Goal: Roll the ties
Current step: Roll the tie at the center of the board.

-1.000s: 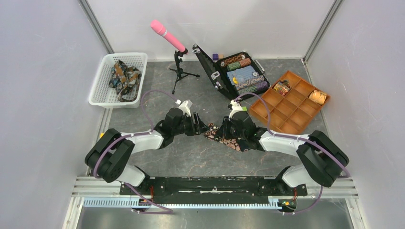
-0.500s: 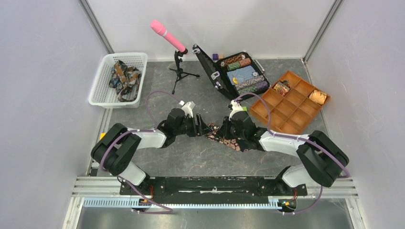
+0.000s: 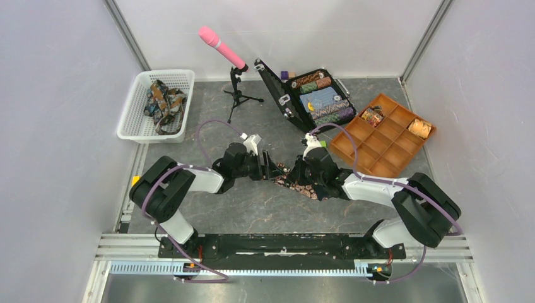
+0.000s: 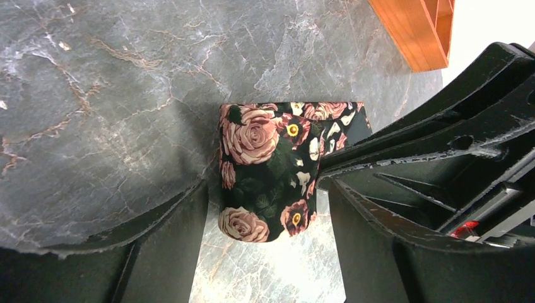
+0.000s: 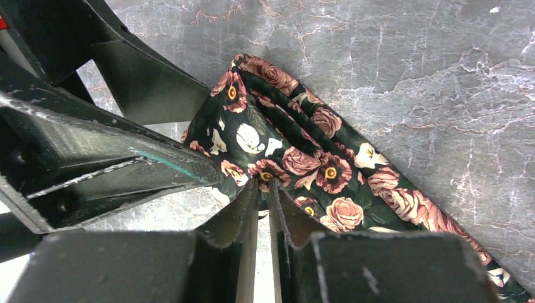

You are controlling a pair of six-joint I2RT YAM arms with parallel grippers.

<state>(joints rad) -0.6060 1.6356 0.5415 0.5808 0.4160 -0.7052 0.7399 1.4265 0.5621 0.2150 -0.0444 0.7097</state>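
I have both arms reaching in to the middle of the table [image 3: 252, 208], their tips almost meeting over the floral tie [image 3: 301, 185]. It is a dark strip printed with pink roses that lies on the grey marbled surface and runs under the right arm. At its left end the fabric is turned up into a short, loose roll, and I cannot tell how many turns it has. My left gripper [image 4: 266, 189] stands wide apart, with one finger on each side of that roll, close beside it but not pressing it as far as I can see. My right gripper [image 5: 263, 187] is nearly closed, its tips pinched on a fold of the same tie right at the roll. From the left wrist camera I see one of its fingers running in against the roll's right side. At the back left, a white basket [image 3: 135, 120] holds a heap of loose ties [image 3: 164, 101]. At the back right, an orange tray [image 3: 378, 158] with compartments carries a dark printed rolled tie [image 3: 372, 116] and a tan-gold rolled tie [image 3: 419, 128], each in its own cell. Between basket and tray are an open black case [image 3: 282, 100] of striped chips and a pink microphone [image 3: 221, 45] on a small tripod.
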